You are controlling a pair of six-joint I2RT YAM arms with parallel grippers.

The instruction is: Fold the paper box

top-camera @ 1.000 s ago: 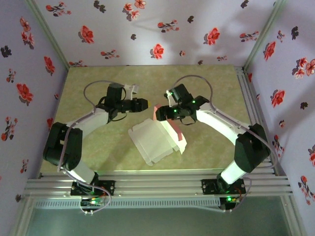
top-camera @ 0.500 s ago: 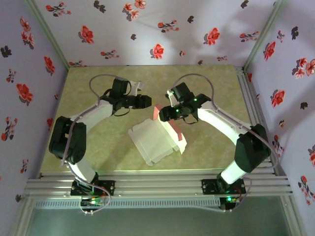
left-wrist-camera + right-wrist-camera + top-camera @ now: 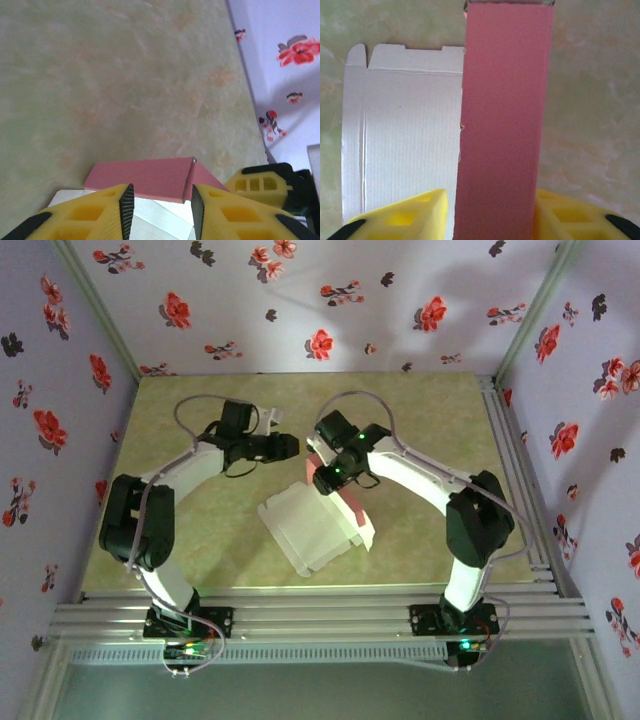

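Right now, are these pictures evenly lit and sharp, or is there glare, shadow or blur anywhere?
Top external view: dim, violet-tinted, faint soft shadows on the back wall, the paper box's white face washed pale. Left wrist view: soft all over, the table a mottled blur. Right wrist view: sharpest, fine ribbing on the white face readable, the pink flap evenly lit.

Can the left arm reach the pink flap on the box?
Probably yes. The left pincer is open right by the pink flap of the paper box, and nothing stands between them. The right pincer is at the flap too.
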